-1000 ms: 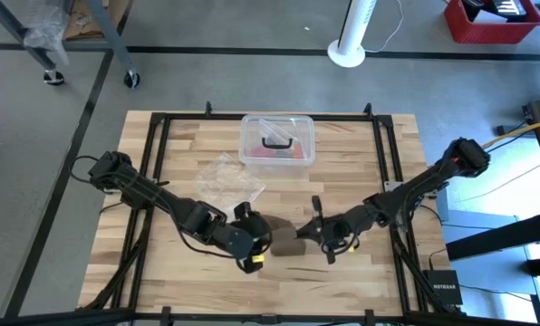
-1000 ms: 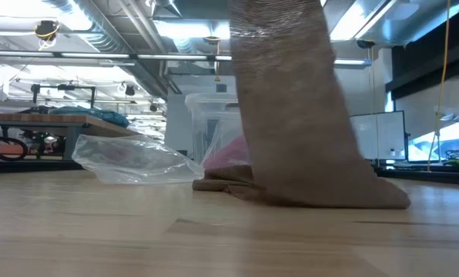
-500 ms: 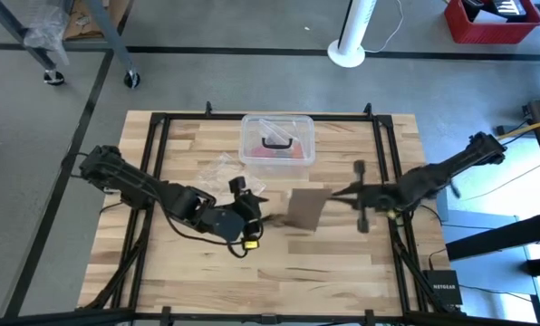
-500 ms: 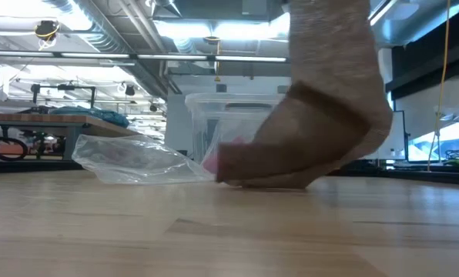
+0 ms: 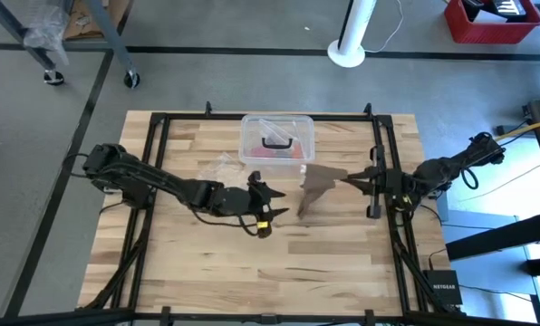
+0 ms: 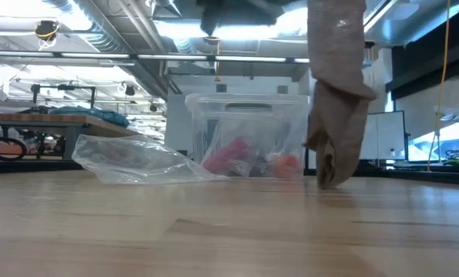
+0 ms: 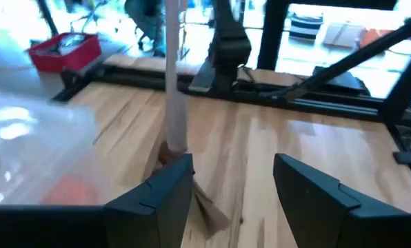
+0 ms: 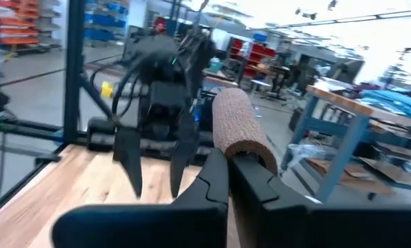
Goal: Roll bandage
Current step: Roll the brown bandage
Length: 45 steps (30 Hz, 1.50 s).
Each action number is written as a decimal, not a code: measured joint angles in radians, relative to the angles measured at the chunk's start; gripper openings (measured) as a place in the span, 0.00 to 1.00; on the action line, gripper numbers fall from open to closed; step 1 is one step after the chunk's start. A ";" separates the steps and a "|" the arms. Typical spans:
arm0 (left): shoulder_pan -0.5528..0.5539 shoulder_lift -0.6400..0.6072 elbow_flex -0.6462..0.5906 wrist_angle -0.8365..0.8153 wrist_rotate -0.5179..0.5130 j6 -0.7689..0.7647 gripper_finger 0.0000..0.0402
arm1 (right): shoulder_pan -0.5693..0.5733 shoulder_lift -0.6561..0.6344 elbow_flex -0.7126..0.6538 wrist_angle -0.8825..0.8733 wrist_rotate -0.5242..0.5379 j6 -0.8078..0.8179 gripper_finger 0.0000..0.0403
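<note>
1. Since a second ago the right gripper (image 5: 350, 178) has carried the bandage (image 5: 317, 186) from near the table's (image 5: 342, 263) front-centre up toward the right edge; the left gripper (image 5: 263, 195), then beside the heap, has let go and now stands at mid-table.
2. Right gripper: fingers pressed together on the bandage's upper end, where the fabric shows as a rolled, ribbed brown cylinder (image 8: 236, 131) in the right wrist view.
3. Left gripper: fingers (image 7: 165, 193) spread apart, nothing between them, pointed toward the hanging strip.
4. Bandage position: suspended right of table centre, just in front of the clear plastic box (image 5: 277, 138); in the low view its lower end (image 6: 333, 131) hangs folded, reaching down to, or just above, the wood.
5. Governing relation: the strip lies directly ahead of the left gripper, toward the right edge, with its long axis near vertical (image 7: 174, 89). The left arm is nearer the free lower end; the right arm holds the top.
6. Appearance: dull brown, elastic weave, narrow, slack and creased at the bottom, wound at the gripped end. The rolling looks far from complete.
7. A clear plastic bag (image 5: 223, 168) lies behind the left gripper.
</note>
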 joint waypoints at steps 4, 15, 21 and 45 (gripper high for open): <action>0.019 0.062 -0.030 0.065 0.001 -0.045 0.48 | 0.000 0.001 0.000 0.030 0.018 0.006 0.01; 0.068 0.346 -0.032 0.487 -0.005 -0.140 0.48 | 0.000 0.003 0.000 0.048 0.020 0.001 0.01; 0.068 0.421 0.016 0.516 -0.006 -0.146 0.48 | 0.000 0.003 0.000 0.047 0.021 -0.007 0.01; -0.119 0.447 0.069 -0.069 -0.021 -0.097 0.02 | 0.001 0.112 0.612 -0.175 0.018 -0.086 0.01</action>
